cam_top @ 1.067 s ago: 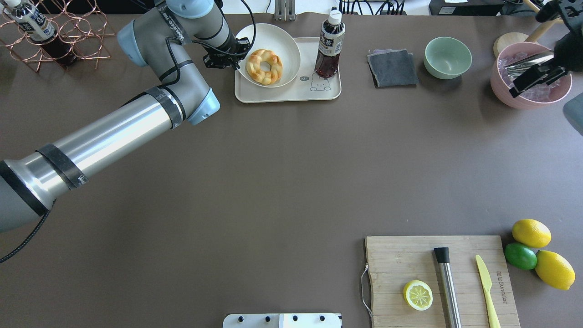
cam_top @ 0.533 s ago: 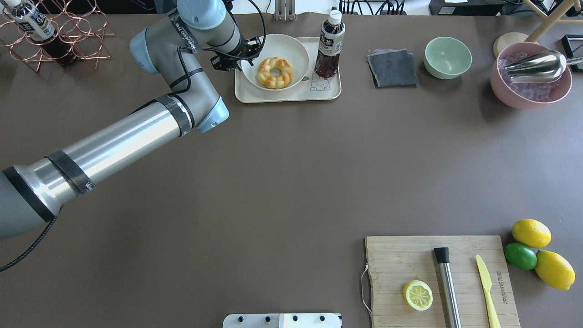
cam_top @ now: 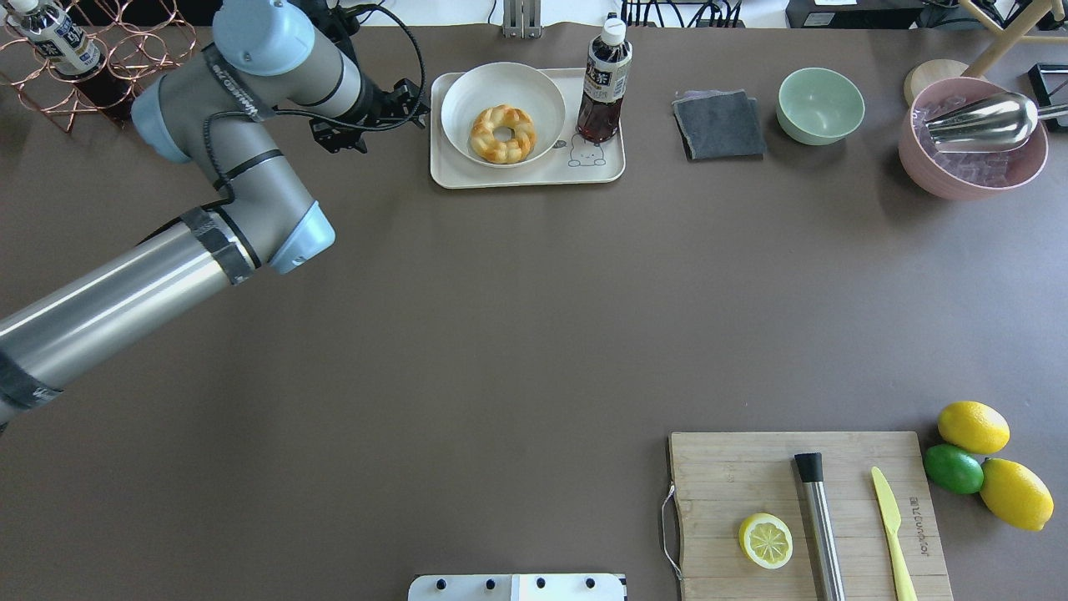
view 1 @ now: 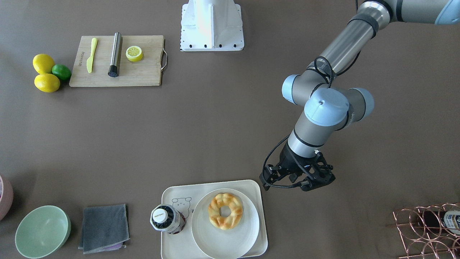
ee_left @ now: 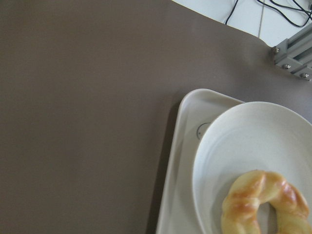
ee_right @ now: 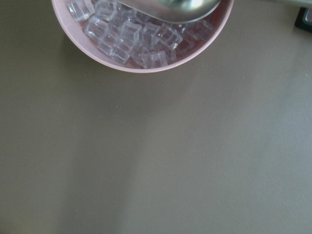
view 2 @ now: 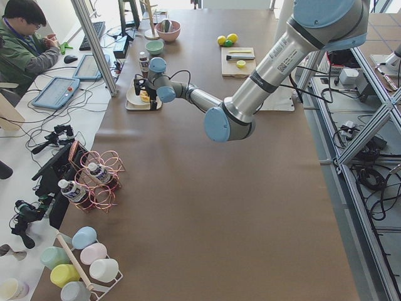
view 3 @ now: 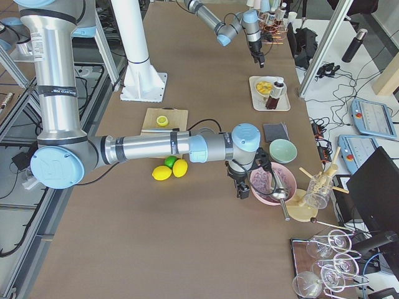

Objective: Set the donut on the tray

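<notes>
Front-facing camera first: the donut (view 1: 215,216) lies flat on a round white plate (view 1: 222,241), and that plate sits on the tray (view 1: 172,244) next to a capped bottle (view 1: 166,217) standing on the tray too. The left end effector (view 1: 298,180) hangs over the bare table (view 1: 215,126) just off the tray's corner, touching neither tray nor donut, and honestly I can't tell if its fingers are apart or together. Overhead view: donut on the plate, plate on the tray at the far side of the table, left end effector just beside the tray's end on the view's left, with cables and mounts hiding the finger gap. Left side camera: everything's tiny, the donut is a yellow blob on the tray with the left end effector right next to it. Right side camera: the right end effector (view 3: 239,187) points down just beside a pink bowl (view 3: 265,194), well apart from the tray, and I can't tell its finger state. Left wrist cam: tray corner, plate on it, donut cut off at the bottom right. Right wrist cam: the pink bowl holding ice cubes (ee_right: 131,34) and a metal scoop (ee_right: 170,7), with table below.
</notes>
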Controlling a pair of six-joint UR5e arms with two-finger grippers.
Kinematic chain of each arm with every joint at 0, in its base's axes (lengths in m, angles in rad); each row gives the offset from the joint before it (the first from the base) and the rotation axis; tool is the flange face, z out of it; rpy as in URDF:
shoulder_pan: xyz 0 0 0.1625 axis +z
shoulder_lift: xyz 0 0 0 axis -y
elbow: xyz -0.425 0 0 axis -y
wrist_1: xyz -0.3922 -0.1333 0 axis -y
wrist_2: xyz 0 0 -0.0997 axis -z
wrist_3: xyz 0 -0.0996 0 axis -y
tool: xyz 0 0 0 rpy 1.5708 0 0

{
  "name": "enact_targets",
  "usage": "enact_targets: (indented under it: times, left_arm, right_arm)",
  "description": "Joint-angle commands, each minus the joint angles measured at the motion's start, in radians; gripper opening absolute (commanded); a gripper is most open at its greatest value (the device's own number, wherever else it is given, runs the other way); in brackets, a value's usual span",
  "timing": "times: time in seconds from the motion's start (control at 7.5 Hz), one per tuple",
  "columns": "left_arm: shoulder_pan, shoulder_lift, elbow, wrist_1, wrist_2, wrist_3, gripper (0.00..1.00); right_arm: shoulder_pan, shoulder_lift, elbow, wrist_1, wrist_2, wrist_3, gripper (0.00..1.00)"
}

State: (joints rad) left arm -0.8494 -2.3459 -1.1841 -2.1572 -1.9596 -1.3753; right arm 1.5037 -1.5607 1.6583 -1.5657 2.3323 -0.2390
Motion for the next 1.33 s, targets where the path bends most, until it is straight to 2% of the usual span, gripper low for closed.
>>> enact_targets:
  times: [0.0,0.13,0.4,0.67,0.93,1.2]
  left_arm:
    - [-0.138,0.257,-0.24,0.066,-0.207,0.222,0.98]
    - [-0.227,0.346,-0.262,0.066,-0.275,0.366,0.98]
    - [-0.386,0.52,-0.259,0.079,-0.349,0.696,0.98]
    - [-0.559,0.604,-0.261,0.183,-0.455,0.96,0.98]
    - [-0.67,0.689,-0.266,0.236,-0.459,1.132,0.99]
    - [-0.723,0.747,-0.269,0.237,-0.464,1.203,0.99]
  right_arm:
    - [0.05,-0.11,-0.006,0.096,-0.026,0.007,1.0]
    - [0.056,-0.11,-0.008,0.092,-0.069,0.045,1.0]
    - [0.056,-0.113,-0.025,0.098,-0.079,0.067,1.0]
    - [0.056,-0.113,-0.038,0.102,-0.08,0.064,1.0]
    - [0.056,-0.114,-0.038,0.102,-0.105,0.056,1.0]
    - [0.056,-0.113,-0.038,0.102,-0.111,0.056,1.0]
